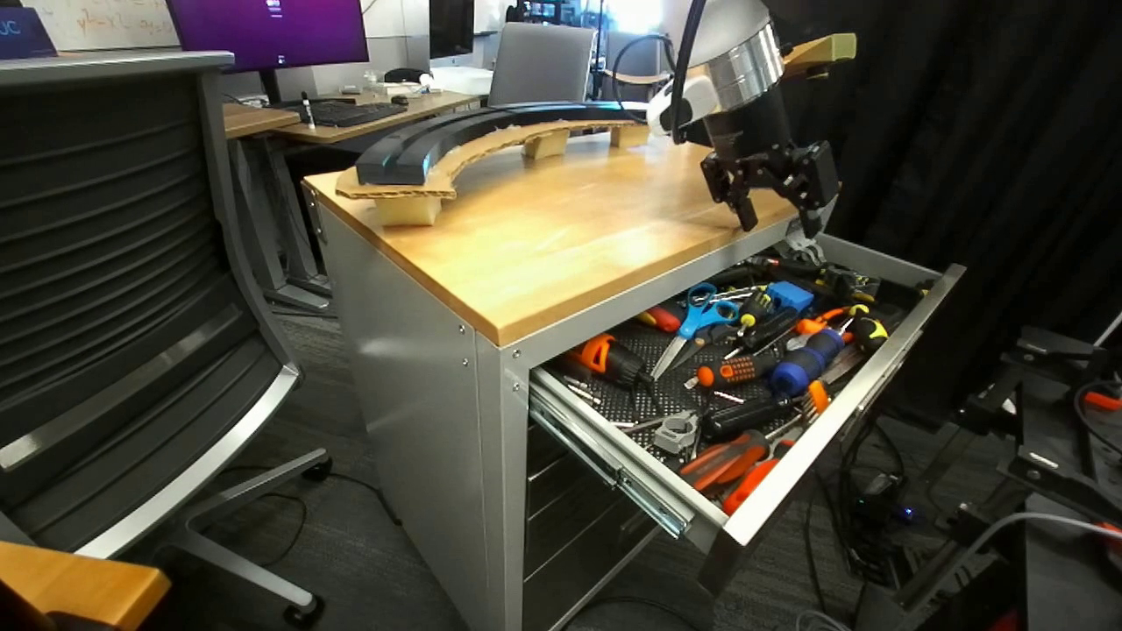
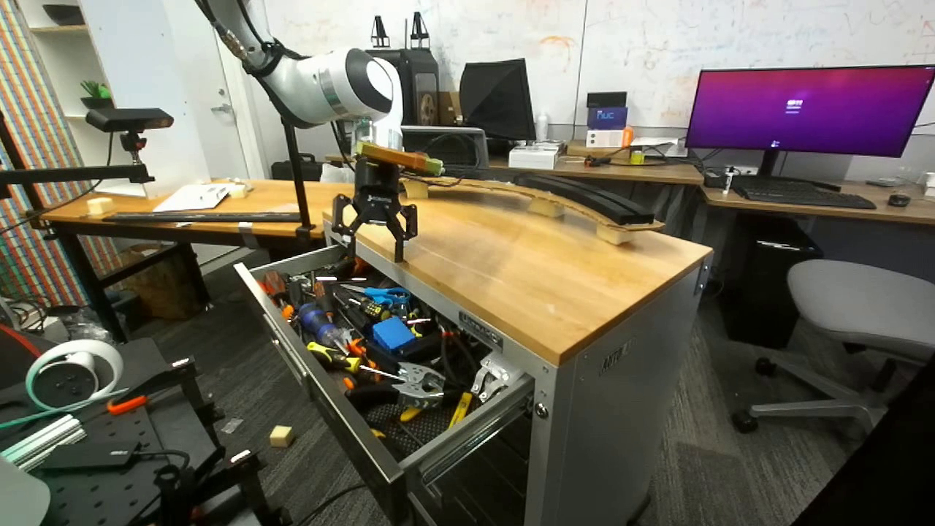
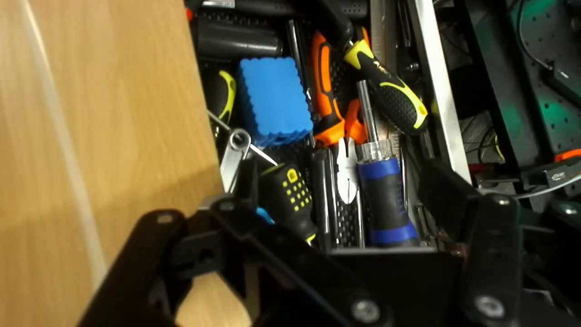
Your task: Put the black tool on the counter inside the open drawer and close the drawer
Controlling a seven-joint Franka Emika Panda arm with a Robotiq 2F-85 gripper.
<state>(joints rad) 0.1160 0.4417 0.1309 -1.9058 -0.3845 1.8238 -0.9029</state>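
Hangs with the end effector [image 1: 778,224] over the open drawer [image 1: 815,438], close by the front edge of the counter [image 1: 578,228], with fingers [image 1: 745,215] spread well apart. Shows in the wrist view, below and between the fingertips, nearer to the counter-side one, a black handle [image 3: 290,193] lying among the other contents of the drawer, patterned with small yellow squares and narrowing to a neck; cannot tell whether to count this as the black tool, so cannot place that tool for certain. Offers smooth, glossy light-brown wood in the counter, cut square, and grey metal in the drawer, with shiny slide rails and a dotted black liner [image 1: 624,405]. Includes in the drawer a matt blue block [image 3: 274,97] with scalloped edges, orange-handled pliers [image 3: 333,129] with a steel nose, a stout blue-and-black screwdriver [image 3: 386,200] with a ribbed metal collar, and blue scissors [image 1: 692,327] with pointed blades. Carries on the counter a long dark arc [image 1: 473,131] on rough-edged corrugated cardboard [image 1: 443,175], propped on pale, squared blocks [image 1: 409,210]
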